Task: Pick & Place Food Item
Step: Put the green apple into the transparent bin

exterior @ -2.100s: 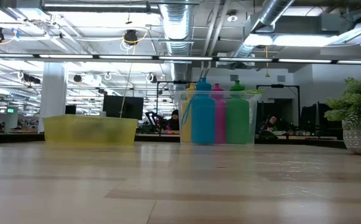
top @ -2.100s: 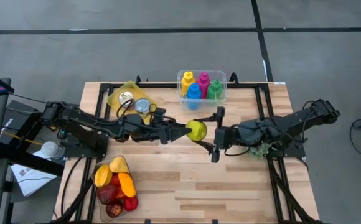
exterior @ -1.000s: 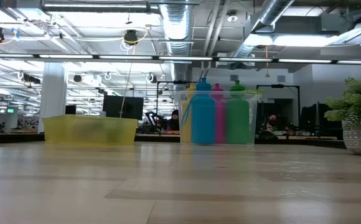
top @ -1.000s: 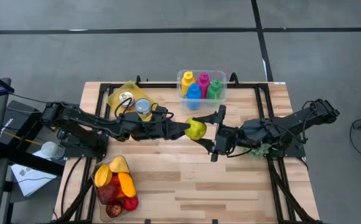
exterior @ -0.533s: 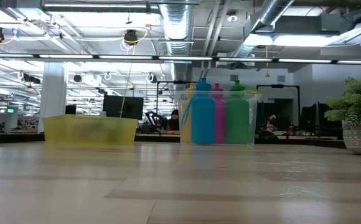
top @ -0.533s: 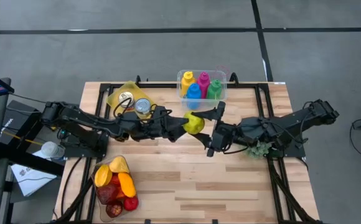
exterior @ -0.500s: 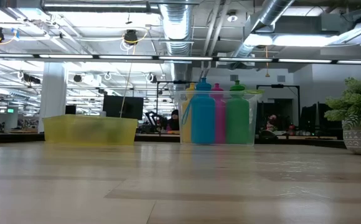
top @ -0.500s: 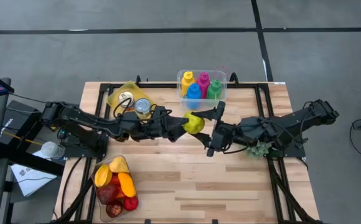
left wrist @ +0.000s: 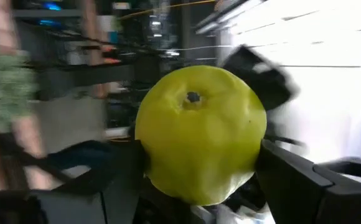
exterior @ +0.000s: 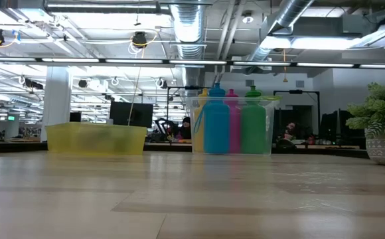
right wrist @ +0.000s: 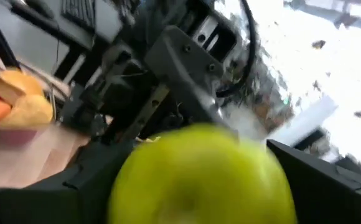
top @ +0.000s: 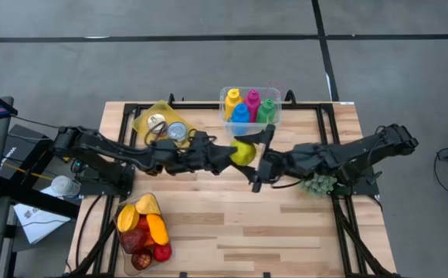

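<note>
While the basket of mixed fruit [top: 141,229] sits untouched at the bench's [top: 232,232] near-left corner, the action is in mid-air over the centre. Going from the left, the left arm reaches across past the yellow tray [top: 156,117] with its tins, and the left pincer [top: 225,154] is pinching the green apple [top: 244,151], held clear of the bench; its own wrist view shows the apple [left wrist: 200,133] seated between the two dark fingers. Over the last two seconds this arm has carried the fruit slightly toward the back, and the right arm has closed in from the other side. The right pincer [top: 259,158] now brackets the apple with its fingers spread, one on either side, and its wrist view shows the apple [right wrist: 202,177] filling the gap between them. That looks like a hand-over from right to left: the right fingers are opening to let go, so the left must keep its hold. Behind them stands the clear bin of coloured bottles [top: 250,106], and a small plant [top: 319,184] lies under the right arm.
</note>
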Controlling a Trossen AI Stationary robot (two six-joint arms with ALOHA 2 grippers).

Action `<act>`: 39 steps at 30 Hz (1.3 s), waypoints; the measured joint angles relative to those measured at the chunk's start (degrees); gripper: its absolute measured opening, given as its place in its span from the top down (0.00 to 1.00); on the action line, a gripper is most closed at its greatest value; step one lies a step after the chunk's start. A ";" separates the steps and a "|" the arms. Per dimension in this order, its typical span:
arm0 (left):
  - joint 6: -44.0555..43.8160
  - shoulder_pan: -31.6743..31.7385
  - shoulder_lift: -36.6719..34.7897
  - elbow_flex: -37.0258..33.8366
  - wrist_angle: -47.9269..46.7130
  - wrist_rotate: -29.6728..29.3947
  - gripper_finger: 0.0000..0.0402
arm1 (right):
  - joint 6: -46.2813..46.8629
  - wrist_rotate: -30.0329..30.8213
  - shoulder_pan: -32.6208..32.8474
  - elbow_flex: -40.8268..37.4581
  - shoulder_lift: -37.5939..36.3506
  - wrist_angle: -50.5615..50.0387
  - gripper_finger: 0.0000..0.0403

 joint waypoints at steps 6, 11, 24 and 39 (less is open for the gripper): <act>0.28 0.03 0.03 0.09 -0.36 -0.60 0.35 | 1.95 2.53 0.11 -0.05 0.11 -0.31 0.02; 1.48 0.33 0.07 -0.09 -0.44 -0.47 0.35 | 3.59 3.46 0.86 -0.16 0.12 -1.46 0.03; 3.94 2.65 -0.17 -0.02 -1.30 -0.58 0.34 | 3.64 6.60 2.47 -0.18 -2.08 -1.66 0.02; 6.01 5.82 -0.15 -0.13 -10.31 24.58 0.34 | 6.08 17.58 15.87 -0.07 -10.32 -6.02 0.03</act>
